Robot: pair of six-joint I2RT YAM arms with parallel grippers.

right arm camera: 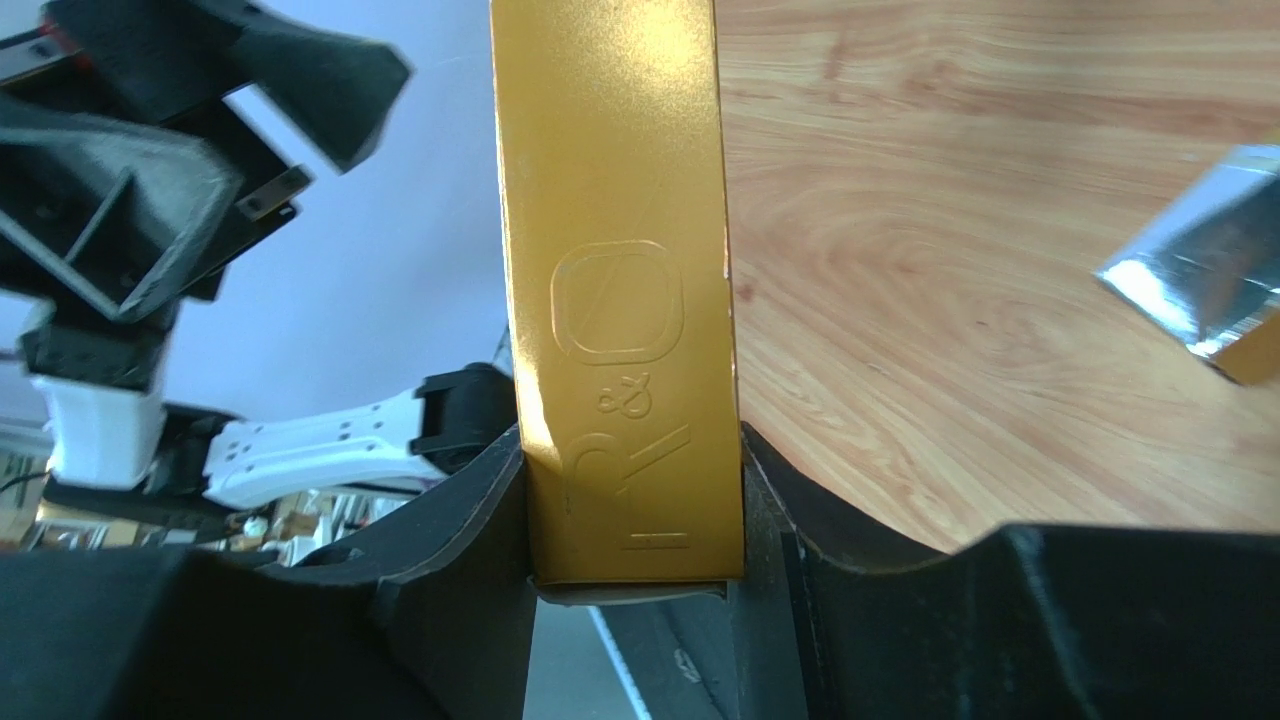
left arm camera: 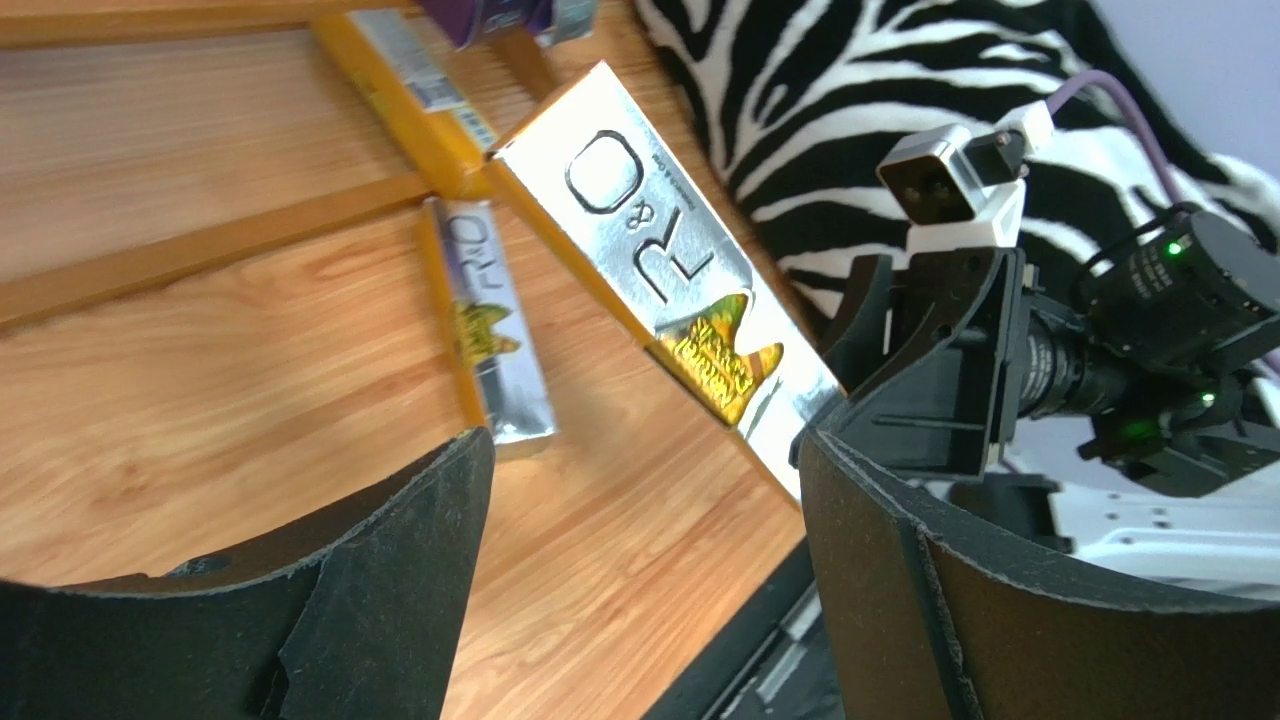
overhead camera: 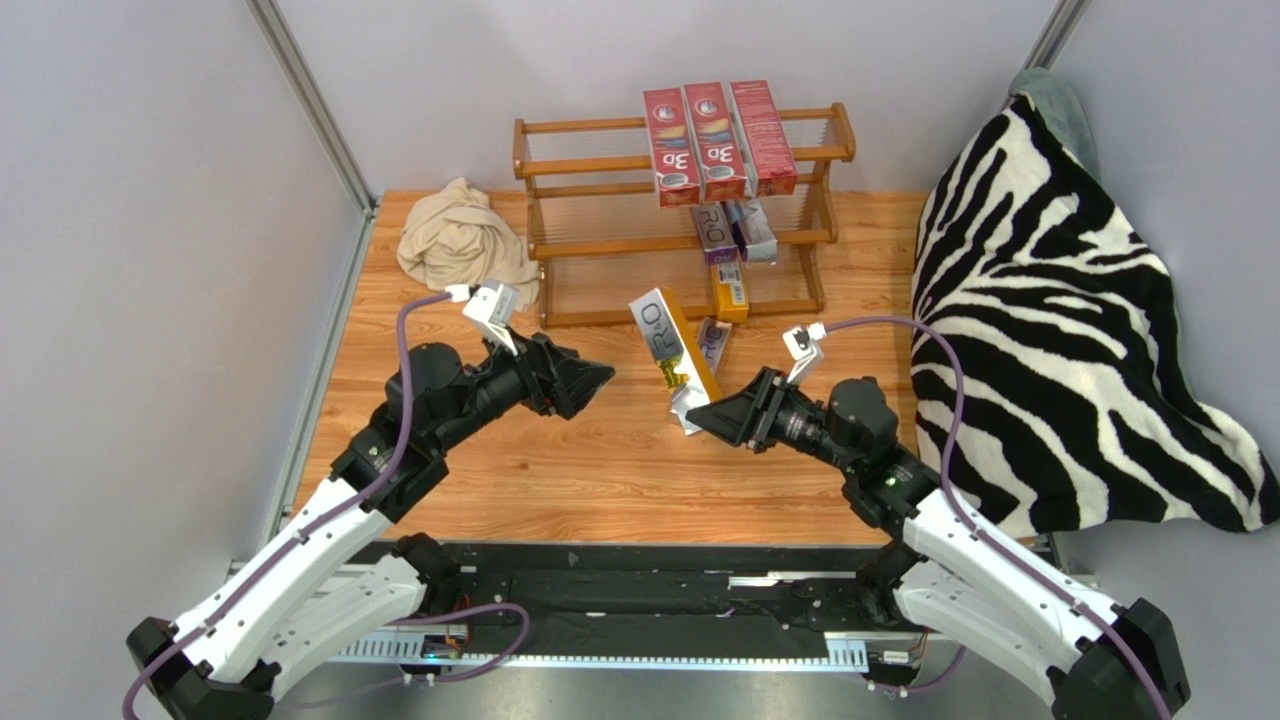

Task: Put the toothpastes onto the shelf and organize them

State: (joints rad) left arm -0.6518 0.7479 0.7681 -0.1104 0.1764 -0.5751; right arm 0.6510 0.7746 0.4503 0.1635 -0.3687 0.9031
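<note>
Where right gripper point(overhead camera: 702, 420) clamps, PRO carton point(overhead camera: 667, 342) is hidden (lower end).

Partly unseen
Cropped at top edge: PRO carton point(right arm camera: 624, 300); half covered by red cartons point(overhead camera: 718, 143): middle-tier cartons point(overhead camera: 715, 236).

Shiny silver-gold PRO carton point(overhead camera: 669, 338) pinched at its near end in the right gripper point(overhead camera: 703, 416), sticking straight out ahead. Smaller PRO one point(overhead camera: 711, 344) flat on the wood just beside it. Farther ahead, brown wooden shelf point(overhead camera: 589, 162): three red 3D cartons point(overhead camera: 718, 141) on top, two silver/purple ones point(overhead camera: 732, 230) a tier down, orange one point(overhead camera: 730, 288) lowest.
</note>
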